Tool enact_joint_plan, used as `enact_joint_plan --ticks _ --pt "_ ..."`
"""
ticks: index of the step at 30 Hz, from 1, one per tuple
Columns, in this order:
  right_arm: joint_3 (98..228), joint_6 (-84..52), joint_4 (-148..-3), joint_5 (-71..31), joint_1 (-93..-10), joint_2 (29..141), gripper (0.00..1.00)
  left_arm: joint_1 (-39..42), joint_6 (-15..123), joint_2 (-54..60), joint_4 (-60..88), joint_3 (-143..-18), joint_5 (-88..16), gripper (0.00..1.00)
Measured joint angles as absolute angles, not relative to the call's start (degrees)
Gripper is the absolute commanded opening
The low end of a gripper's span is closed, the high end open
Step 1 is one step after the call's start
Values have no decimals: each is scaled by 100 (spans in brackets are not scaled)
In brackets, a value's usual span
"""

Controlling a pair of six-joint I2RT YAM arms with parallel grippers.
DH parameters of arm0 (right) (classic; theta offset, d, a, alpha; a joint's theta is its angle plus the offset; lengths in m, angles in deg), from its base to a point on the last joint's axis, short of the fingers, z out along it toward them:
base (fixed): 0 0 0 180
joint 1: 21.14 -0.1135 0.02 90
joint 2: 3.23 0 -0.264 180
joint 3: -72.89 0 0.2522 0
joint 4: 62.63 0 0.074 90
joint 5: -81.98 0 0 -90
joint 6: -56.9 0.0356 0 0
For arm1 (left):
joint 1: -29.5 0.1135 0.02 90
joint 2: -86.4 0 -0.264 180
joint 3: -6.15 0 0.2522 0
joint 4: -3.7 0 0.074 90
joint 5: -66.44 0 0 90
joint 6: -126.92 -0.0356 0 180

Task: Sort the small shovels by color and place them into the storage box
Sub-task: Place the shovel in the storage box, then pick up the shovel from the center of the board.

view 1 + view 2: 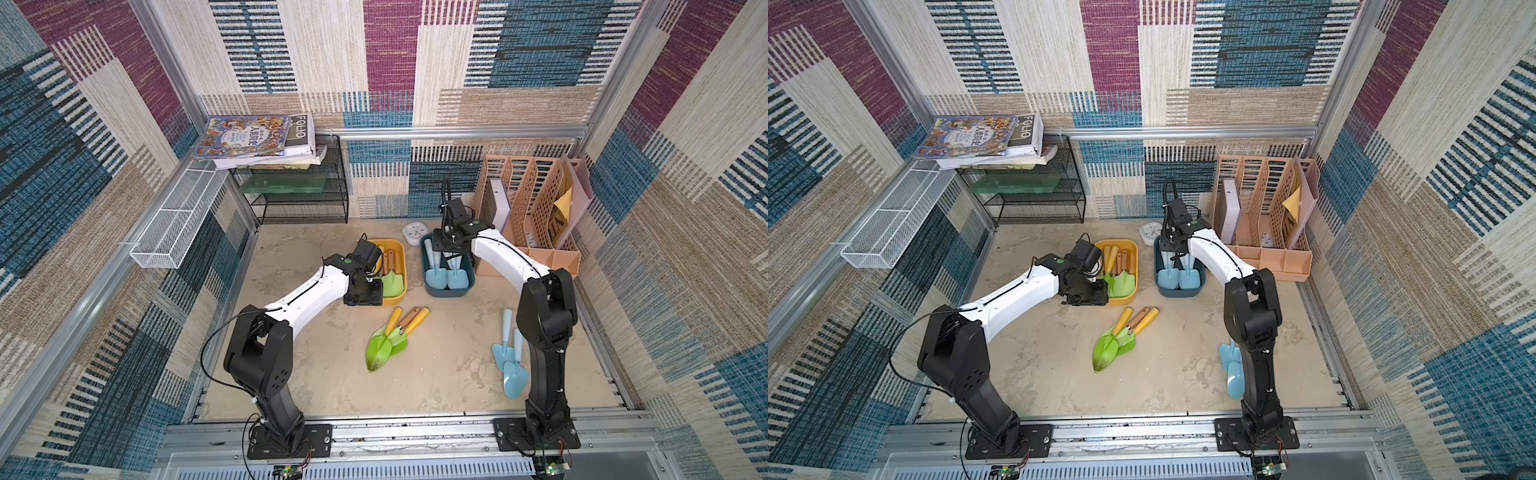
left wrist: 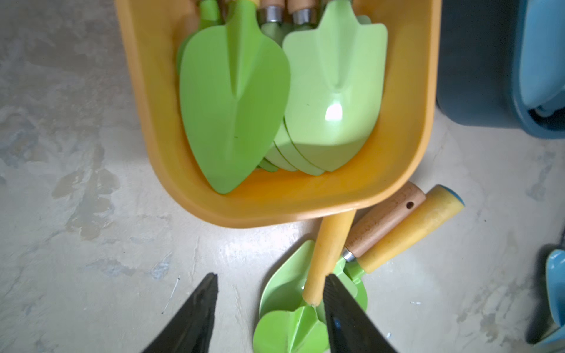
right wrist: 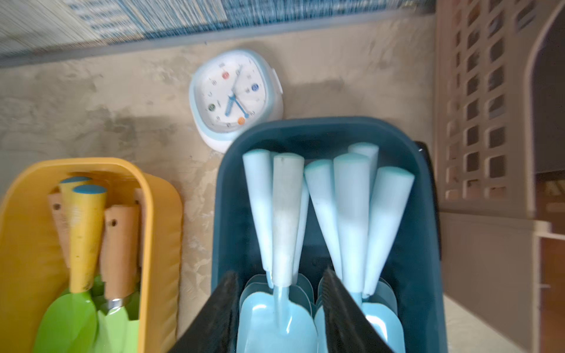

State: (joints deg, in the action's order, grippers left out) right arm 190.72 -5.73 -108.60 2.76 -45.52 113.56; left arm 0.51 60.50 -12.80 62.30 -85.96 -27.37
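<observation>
Left claw [image 2: 269, 276] gapes empty over the tabletop [image 2: 76, 183] by the yellow box [image 2: 146, 91]; right claw [image 3: 280, 272] spread apart above blue shovels [image 3: 351, 198] in the dark blue box [image 3: 422, 244].

Both top views look from high above the six o'clock edge, tilted toward twelve, over the sandy beige tabletop [image 1: 332, 382]. The left wrist camera looks close down on the yellow plastic bin [image 2: 146, 91] at eleven; the right wrist camera, on the dark blue plastic bin [image 3: 423, 244] at one. Each catches the other's bin.
</observation>
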Motion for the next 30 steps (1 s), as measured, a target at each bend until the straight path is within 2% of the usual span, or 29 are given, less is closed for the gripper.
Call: enact_joint_plan --ticks 8,15,22,30 --pt "17877 -442 -10383 613 -4561 10300 48 -275 5558 -1617 6234 -8615 -3293 58" --pt "17013 -282 -10246 698 -4541 9787 47 -478 5385 -1932 6234 -8633 -3605 54" --pt "16570 -127 -10187 718 -4508 9520 47 -607 5346 -2310 6298 -8635 -3699 44" --pt "16299 -11 -10093 716 -4491 9315 47 -734 5348 -2500 6289 -8578 -3660 24"
